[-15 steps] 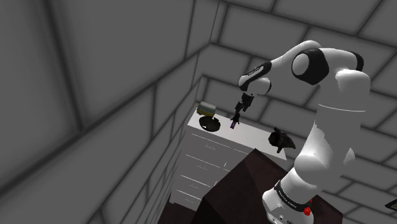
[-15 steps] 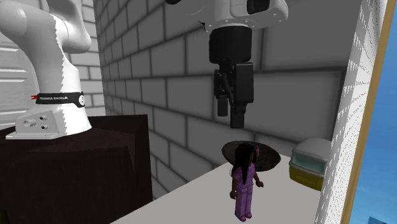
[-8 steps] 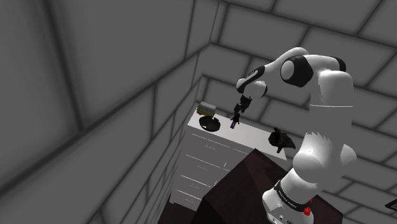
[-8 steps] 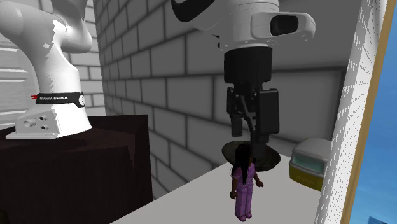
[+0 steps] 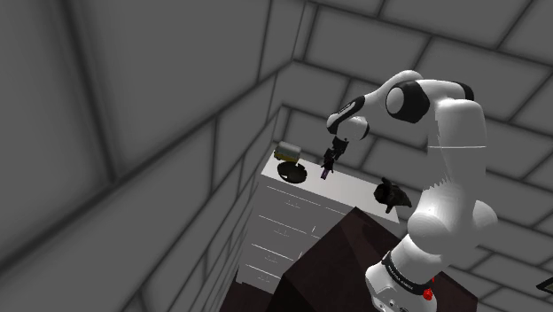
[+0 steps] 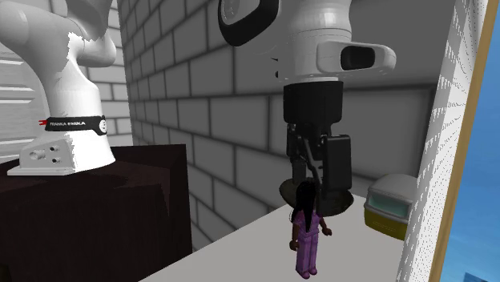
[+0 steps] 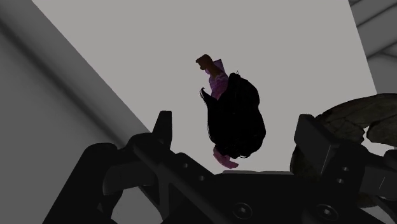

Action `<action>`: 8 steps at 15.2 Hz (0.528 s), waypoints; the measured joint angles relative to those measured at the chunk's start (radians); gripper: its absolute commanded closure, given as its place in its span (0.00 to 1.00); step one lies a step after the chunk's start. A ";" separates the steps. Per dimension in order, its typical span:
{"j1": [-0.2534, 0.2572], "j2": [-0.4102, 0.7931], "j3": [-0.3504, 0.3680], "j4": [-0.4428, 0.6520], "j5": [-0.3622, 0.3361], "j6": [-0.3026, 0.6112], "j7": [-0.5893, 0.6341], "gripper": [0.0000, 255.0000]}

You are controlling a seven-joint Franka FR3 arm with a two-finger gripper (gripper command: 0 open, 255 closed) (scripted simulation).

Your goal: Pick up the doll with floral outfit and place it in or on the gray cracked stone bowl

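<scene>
The doll (image 6: 308, 234) has long black hair and a purple-pink outfit, and stands upright on the white cabinet top (image 6: 240, 256). Just behind it sits a dark, cracked bowl (image 6: 342, 200). My black gripper (image 6: 316, 179) hangs directly over the doll's head, pointing down. In the wrist view the fingers (image 7: 164, 129) stand apart on either side of the doll (image 7: 232, 114) without touching it, so the gripper (image 7: 238, 137) is open. The bowl's rim (image 7: 356, 118) lies beside one finger. The shoulder view shows the gripper (image 5: 329, 159) above the doll (image 5: 325, 174), with the bowl (image 5: 291, 170) to the doll's left.
A yellow-green box with a pale lid (image 6: 391, 207) stands beyond the bowl near the cabinet's far end. The cabinet is a white chest of drawers (image 5: 282, 226) against a brick wall. A dark object (image 5: 390, 193) sits near the dark stand (image 6: 96, 216).
The gripper has come down over the doll, from well above it to head height. Its fingers stay apart. Doll and bowl have not moved.
</scene>
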 measured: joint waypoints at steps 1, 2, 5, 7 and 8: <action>0.000 0.000 0.000 0.000 0.000 0.000 0.000 0.00; 0.000 0.000 0.000 0.000 0.000 0.001 0.000 0.00; 0.000 0.000 0.000 0.000 0.000 0.001 0.000 1.00; 0.000 0.000 0.000 0.000 0.000 0.001 0.000 1.00; 0.000 0.000 0.000 0.000 0.000 0.000 0.000 1.00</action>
